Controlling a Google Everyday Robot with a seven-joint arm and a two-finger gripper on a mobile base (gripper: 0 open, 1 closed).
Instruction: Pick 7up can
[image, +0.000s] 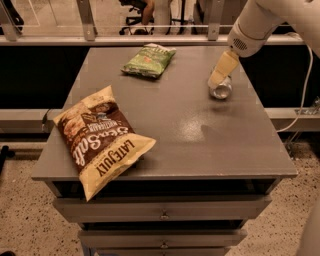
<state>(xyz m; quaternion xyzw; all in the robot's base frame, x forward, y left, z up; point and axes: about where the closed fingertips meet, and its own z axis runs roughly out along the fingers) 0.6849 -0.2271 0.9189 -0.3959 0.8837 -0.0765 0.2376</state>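
Note:
The 7up can (221, 89) is a small silvery can lying on its side at the right of the grey table (175, 125), its shiny round end facing me. My gripper (221, 70) comes down from the white arm at the upper right. Its cream-coloured finger lies directly over the top of the can and hides the can's far part.
A green crinkled snack bag (148, 60) lies at the back middle of the table. A large brown and yellow chip bag (101, 138) lies at the front left and overhangs the front edge. Drawers sit below the tabletop. A railing runs behind the table.

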